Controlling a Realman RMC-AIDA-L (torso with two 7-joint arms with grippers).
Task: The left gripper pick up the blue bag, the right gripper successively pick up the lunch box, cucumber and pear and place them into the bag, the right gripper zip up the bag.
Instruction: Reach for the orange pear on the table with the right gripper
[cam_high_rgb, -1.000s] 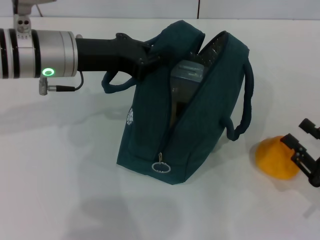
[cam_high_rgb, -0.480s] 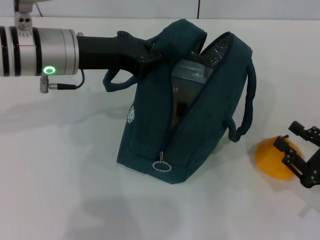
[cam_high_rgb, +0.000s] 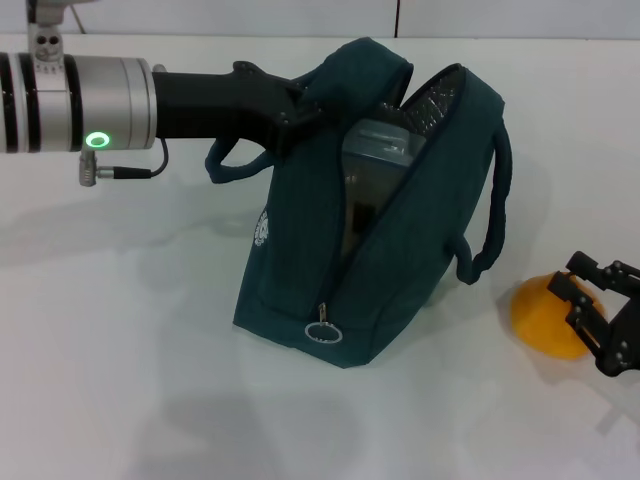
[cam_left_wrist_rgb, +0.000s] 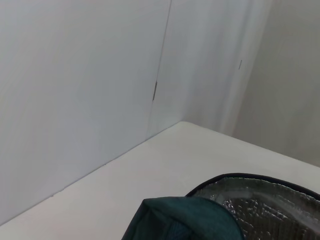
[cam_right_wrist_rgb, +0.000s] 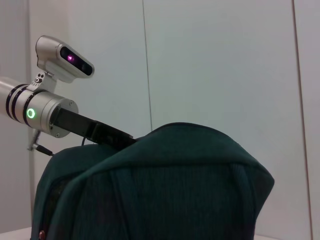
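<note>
L gripper (cam_high_rgb: 300, 115) pinches the bag (cam_high_rgb: 330, 250) rim, mouth held open on the desk (cam_high_rgb: 120, 330). R gripper (cam_high_rgb: 590, 305), jaws closing, sits at the pear (cam_high_rgb: 545, 315), R of bag. Centre jaws on pear's widest part, close gently, lift clear, then drop via the gap w/o snagging the handle.

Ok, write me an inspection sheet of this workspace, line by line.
Surface: white table, bare around the bag.
Job's things: blue bag upright, zipper open, a grey box inside; pear on the table at the robot's right; cucumber not seen.
Clutter: nothing seen.
End effectors: left gripper shut on the bag's top edge; right gripper closing beside the pear.
Cables: short black lead under the left cuff.
Surroundings: plain white walls.
</note>
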